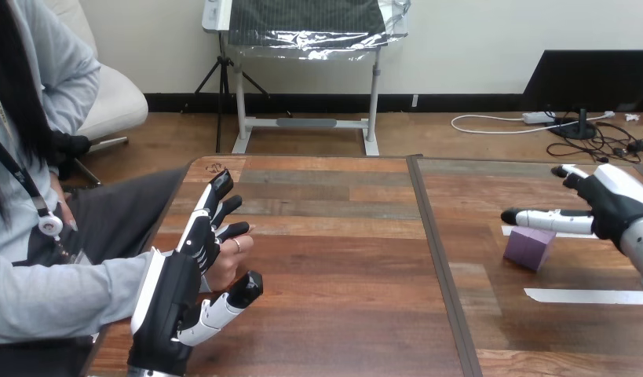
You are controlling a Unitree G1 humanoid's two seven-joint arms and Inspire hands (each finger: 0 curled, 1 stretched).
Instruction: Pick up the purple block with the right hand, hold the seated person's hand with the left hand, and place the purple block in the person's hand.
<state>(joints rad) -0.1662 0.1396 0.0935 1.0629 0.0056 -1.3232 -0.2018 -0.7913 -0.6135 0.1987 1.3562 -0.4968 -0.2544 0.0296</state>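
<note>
Purple block (pixel 528 248) is sitting on the table (pixel 334 236) just under and left of the right hand (pixel 612 203), whose straight fingers (pixel 549 219) are pointing over it, gripping nothing. Left hand (pixel 177 290) is lying straight-fingered against the person's hand (pixel 233 263), seemingly not clasping yet.

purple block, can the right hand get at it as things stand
Probably yes. The right hand is open right by the purple block, a finger stretched over its top, and nothing stands between them; only white tape strips lie near it on the table.
</note>
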